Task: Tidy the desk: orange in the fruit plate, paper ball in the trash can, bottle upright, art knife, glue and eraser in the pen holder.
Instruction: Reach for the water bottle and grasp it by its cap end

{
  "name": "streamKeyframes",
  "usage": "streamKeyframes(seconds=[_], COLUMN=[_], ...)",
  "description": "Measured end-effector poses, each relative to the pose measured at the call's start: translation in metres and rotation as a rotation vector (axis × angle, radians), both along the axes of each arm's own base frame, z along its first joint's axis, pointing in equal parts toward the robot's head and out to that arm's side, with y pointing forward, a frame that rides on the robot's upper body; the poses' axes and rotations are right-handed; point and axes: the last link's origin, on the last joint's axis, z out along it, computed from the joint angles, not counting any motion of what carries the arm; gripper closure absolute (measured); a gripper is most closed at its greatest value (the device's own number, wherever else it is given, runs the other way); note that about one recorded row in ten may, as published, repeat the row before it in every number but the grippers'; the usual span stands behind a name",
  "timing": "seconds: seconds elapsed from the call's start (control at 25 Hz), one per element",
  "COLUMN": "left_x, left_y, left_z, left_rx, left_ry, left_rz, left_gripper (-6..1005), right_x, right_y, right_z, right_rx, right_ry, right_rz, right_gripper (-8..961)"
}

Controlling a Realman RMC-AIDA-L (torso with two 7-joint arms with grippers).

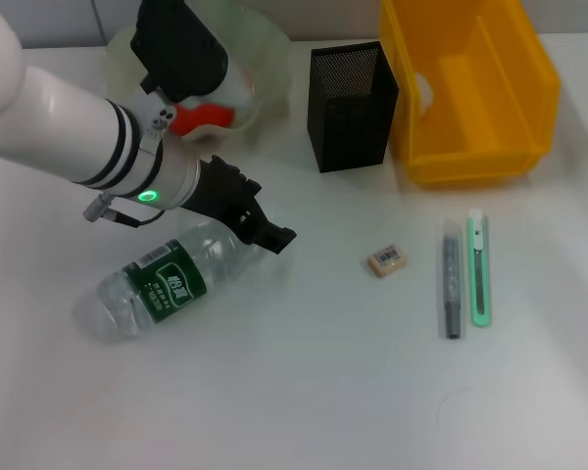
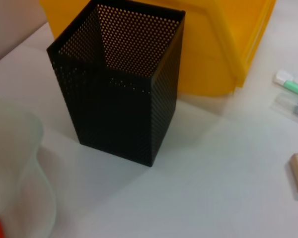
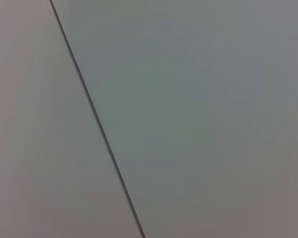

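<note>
Bottle (image 1: 167, 284), green-labelled, writing unreadable, lies beneath left pincer (image 1: 265, 230); grip unclear.

The left arm is reaching in from the upper left of the head view, its white forearm slanting down toward the table's middle, a green light glowing on the wrist ring. The left gripper (image 1: 271, 235) is pointing down and to the right, hanging low over the surface. The right arm is showing nowhere.

head: high, down on desk | left wrist: close on pen holder (image 2: 120, 89), shared | right wrist: blank wall
</note>
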Motion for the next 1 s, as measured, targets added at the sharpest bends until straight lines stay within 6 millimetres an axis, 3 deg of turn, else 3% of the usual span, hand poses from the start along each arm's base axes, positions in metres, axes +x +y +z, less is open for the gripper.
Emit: streamKeyframes(seconds=[0.24,0.96,1.0], left_x=[-0.0084,-0.005,-0.0045], left_y=[0.0012,0.0019,0.002], left_z=[-0.0033,-0.007,-0.0072], left_rx=[0.0,-0.016,-0.017], left_ry=[0.032,0.109,0.112], left_rz=[0.008,-0.023,-0.025], left_gripper=[193,229,277], right_x=[-0.0002,-0.0006,-0.0006], right_y=[-0.0003,0.0001,0.0001], right_z=[-0.0002,-0.0047,-0.0047], right_rx=[-0.003,-0.015,-0.015], right_ry=[0.004,0.02,0.02], right_rz=[0.002,-0.001,-0.001], right_gripper=[196,195,195])
